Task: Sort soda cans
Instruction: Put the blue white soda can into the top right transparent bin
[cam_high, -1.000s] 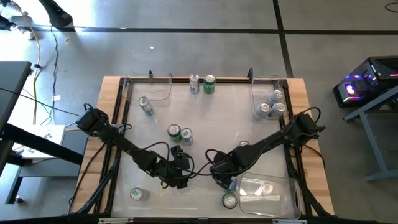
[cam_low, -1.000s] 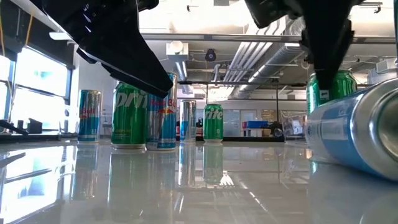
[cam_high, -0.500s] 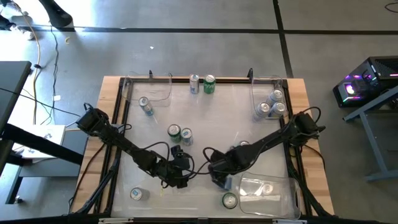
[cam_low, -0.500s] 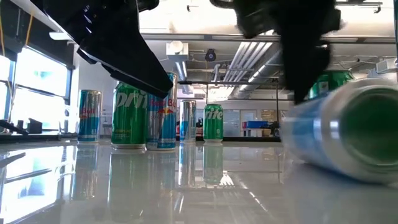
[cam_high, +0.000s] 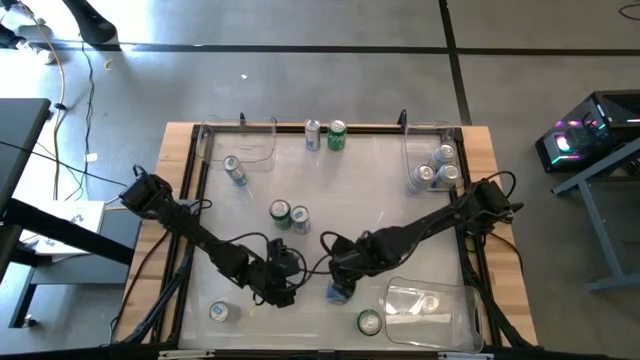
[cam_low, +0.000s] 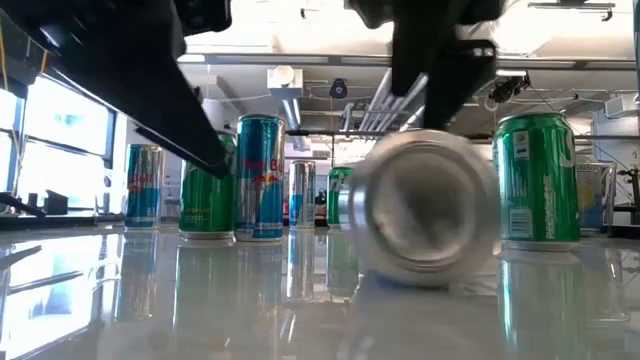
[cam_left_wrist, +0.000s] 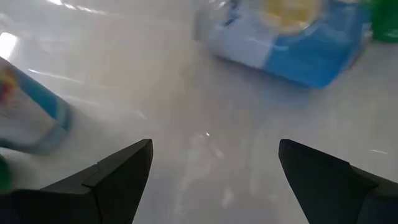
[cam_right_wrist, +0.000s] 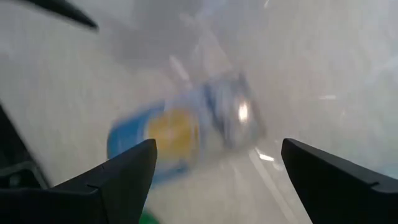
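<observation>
While both arms reach low over the bench, my right fingers spread wide above a toppled blue can, my left fingers wide too just beside it, green can upright nearby.

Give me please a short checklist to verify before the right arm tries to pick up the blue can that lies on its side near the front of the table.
1. Right gripper open: ok, its fingers stand wide apart in the right wrist view.
2. Blue can within view of the right gripper: ok, it lies on its side just ahead of it.
3. Can at rest: not ok, it is rolling, as the low view shows.
4. Left gripper clear of the can: not ok, it is open, holds nothing and sits close beside the can.
5. Standing green can apart from the lying can: ok, a gap shows in the low view.
</observation>
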